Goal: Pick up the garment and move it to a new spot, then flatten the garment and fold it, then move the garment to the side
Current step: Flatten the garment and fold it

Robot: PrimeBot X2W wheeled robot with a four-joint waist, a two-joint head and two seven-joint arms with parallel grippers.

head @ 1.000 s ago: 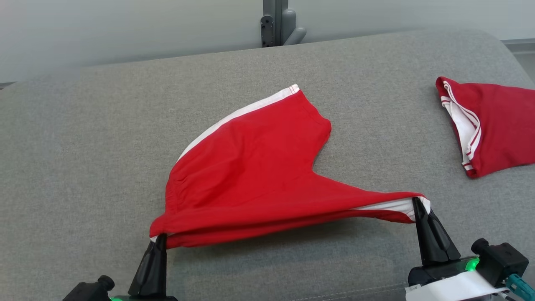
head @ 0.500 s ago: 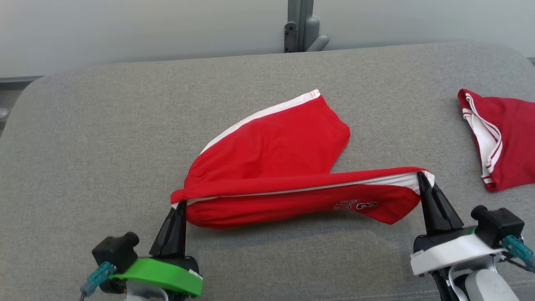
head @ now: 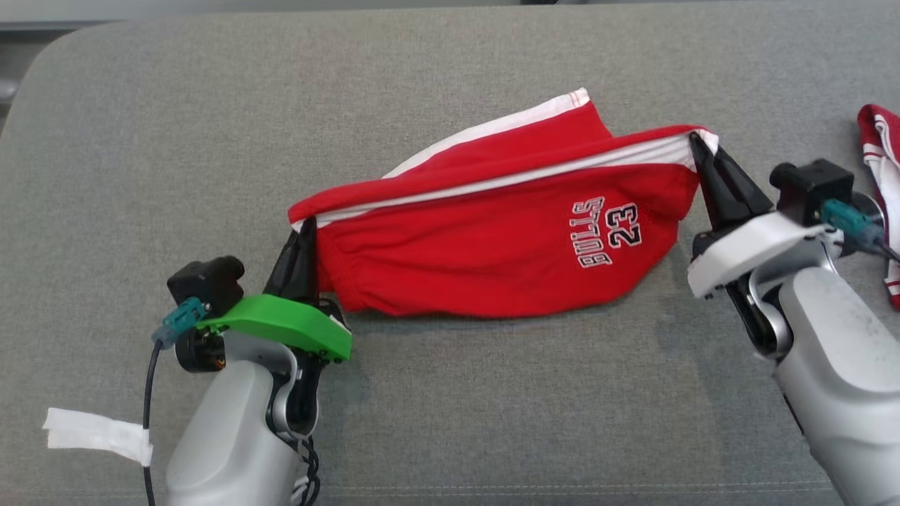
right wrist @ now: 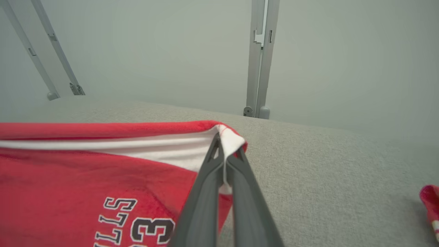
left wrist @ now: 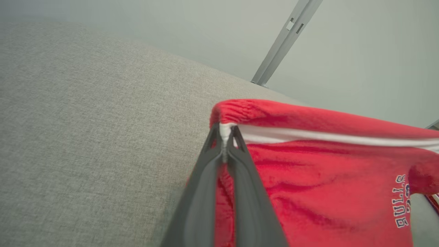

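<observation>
As left claw (head: 306, 226) and right claw (head: 696, 143) clench opposite ends of the red, white-striped shorts (head: 492, 253) over the grey upholstered bench (head: 176, 126), folding seems underway, needing even lowering next.

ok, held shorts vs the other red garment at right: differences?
The shorts are stretched between the left gripper and right gripper, both shut on them; the other garment lies loose, untouched. The shorts show a BULLS 23 print; the other garment's visible part has none. Both are red with white trim.
</observation>
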